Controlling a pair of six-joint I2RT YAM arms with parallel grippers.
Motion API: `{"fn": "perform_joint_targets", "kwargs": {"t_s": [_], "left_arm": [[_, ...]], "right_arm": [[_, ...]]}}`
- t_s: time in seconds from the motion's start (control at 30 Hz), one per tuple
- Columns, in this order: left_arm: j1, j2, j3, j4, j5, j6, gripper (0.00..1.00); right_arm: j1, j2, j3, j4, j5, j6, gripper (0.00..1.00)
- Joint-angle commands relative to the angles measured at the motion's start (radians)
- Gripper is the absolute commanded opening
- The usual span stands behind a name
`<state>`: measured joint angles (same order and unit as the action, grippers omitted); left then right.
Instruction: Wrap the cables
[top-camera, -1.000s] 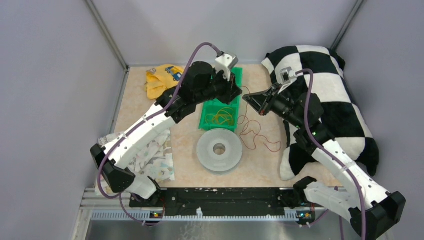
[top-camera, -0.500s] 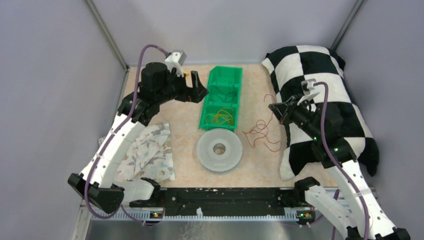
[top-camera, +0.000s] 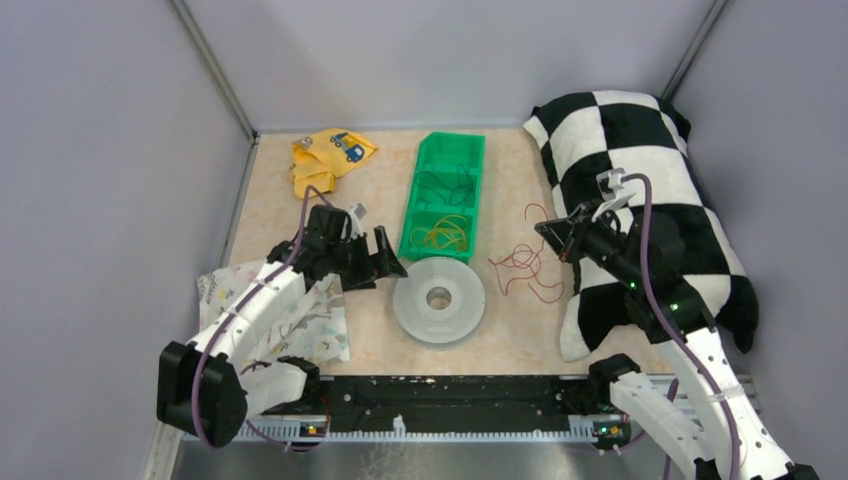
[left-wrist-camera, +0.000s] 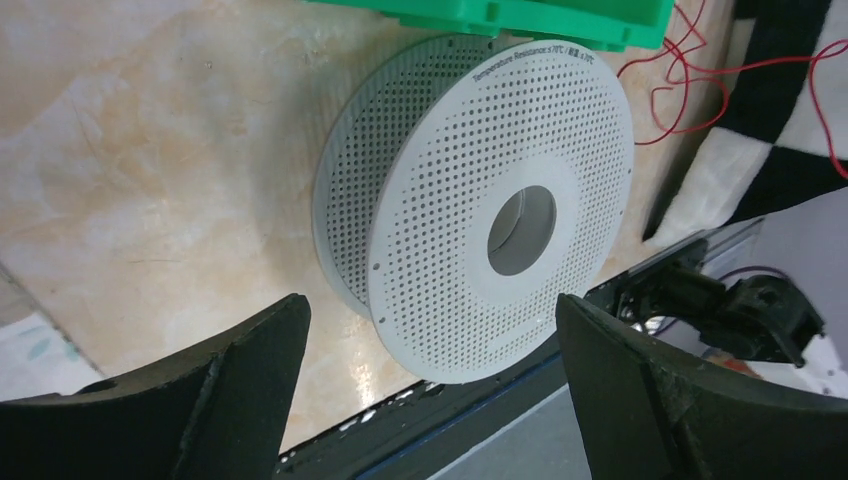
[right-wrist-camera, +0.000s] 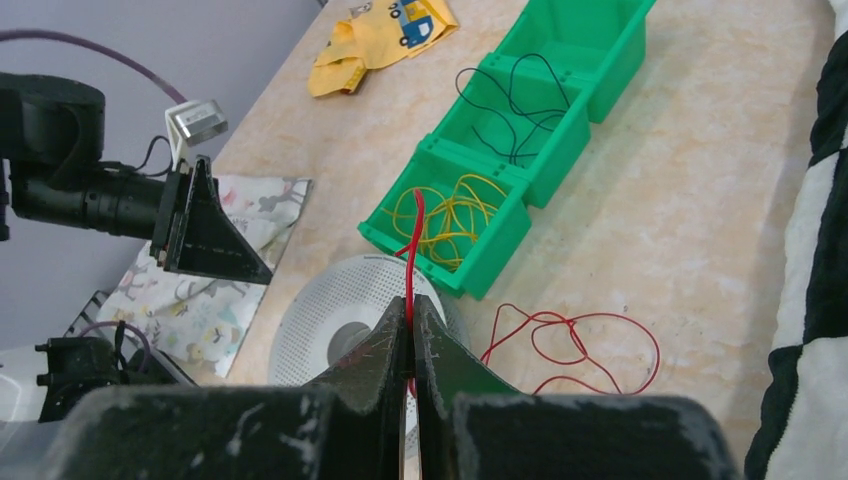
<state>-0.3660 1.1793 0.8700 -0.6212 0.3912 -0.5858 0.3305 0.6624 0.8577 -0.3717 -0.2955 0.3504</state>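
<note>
I judge the wrapping barely begun. My right gripper (right-wrist-camera: 411, 305) has its jaws pressed together on one strand of the red cable (right-wrist-camera: 413, 250) and holds it raised above the table. The rest of the cable lies in loose loops on the table between the perforated spool (top-camera: 460, 310) and the checkered pillow (top-camera: 640, 150). No turn of cable sits on the spool, which looks bare. My left gripper (top-camera: 385, 260) hovers just beside the spool's left edge, jaws spread wide and empty. A yellow cable (right-wrist-camera: 450, 215) and a black cable (right-wrist-camera: 510, 100) lie unwrapped in separate compartments of the green bin (right-wrist-camera: 500, 240).
</note>
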Motion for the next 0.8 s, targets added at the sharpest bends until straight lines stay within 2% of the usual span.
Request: {"fn": "perform_joint_targets", "kwargs": {"t_s": [0.0, 0.17, 0.4, 0.5, 0.57, 0.67, 0.77], "left_arm": [[0.074, -0.109, -0.165, 0.226, 0.180, -0.122, 0.98], [0.084, -0.111, -0.306, 0.358, 0.330, -0.135, 0.98], [0.084, -0.110, -0.460, 0.566, 0.369, -0.213, 0.97], [0.084, -0.143, -0.502, 0.661, 0.369, -0.240, 0.94], [0.084, -0.144, -0.506, 0.675, 0.356, -0.205, 0.92], [0.084, -0.097, -0.498, 0.674, 0.371, -0.154, 0.87], [0.084, -0.065, -0.531, 0.785, 0.414, -0.198, 0.81]], "right_arm": [[-0.007, -0.011, -0.008, 0.032, -0.030, 0.003, 0.00], [-0.007, -0.017, -0.021, 0.039, -0.052, 0.008, 0.00], [-0.006, 0.010, -0.013, 0.048, -0.087, -0.001, 0.00], [-0.008, 0.010, -0.021, 0.067, -0.088, 0.012, 0.00], [-0.006, 0.016, -0.023, 0.082, -0.111, 0.019, 0.00], [-0.006, 0.040, -0.020, 0.100, -0.158, 0.036, 0.00], [-0.007, 0.055, -0.010, 0.091, -0.174, 0.032, 0.00]]}}
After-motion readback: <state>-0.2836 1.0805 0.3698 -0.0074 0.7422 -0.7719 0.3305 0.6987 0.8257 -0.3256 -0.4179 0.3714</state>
